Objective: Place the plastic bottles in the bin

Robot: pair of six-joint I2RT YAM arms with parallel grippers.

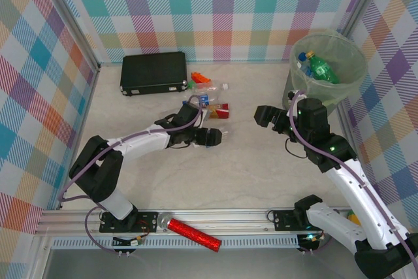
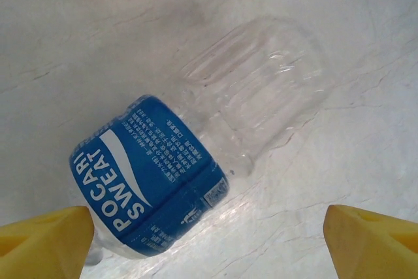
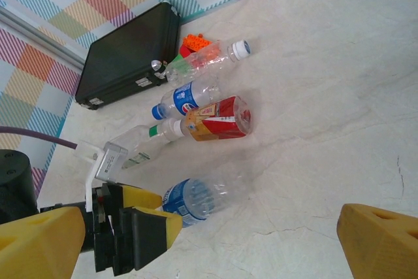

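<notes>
Clear plastic with a blue Pocari Sweat label, one bottle [image 2: 196,155] lay on its side near the middle of the counter [image 1: 261,168], between the yellow fingertips [image 2: 46,243] of the left jaws. Those jaws stood wide open around it and gripped nothing. One tip sat just beside the label, though I could not tell if it touched; the other was well apart. The bottle's cap end was partly hidden behind the left-hand fingertip in the wrist picture.

Toward the far edge lay more bottles: a white-capped bottle [image 3: 208,59], a blue-capped bottle [image 3: 185,100] and a clear bottle [image 3: 145,146]. Just beside that last one was a red-and-orange item [image 3: 220,121] whose kind was hard to make out. Orange toy bricks [image 3: 196,42] and a flat black case [image 1: 153,72] lay just beyond.

The bin [image 1: 353,83] stood in the far right corner. A green bottle [image 1: 322,68] and at least one more showed blurred inside its pale green bag. Near it the right jaws hung wide open and empty.

The counter was pale and marbled, walled on three sides by pastel plaid. A red glittery cylinder [image 1: 194,232] lay on the metal rail [image 1: 248,217] along the near edge.
</notes>
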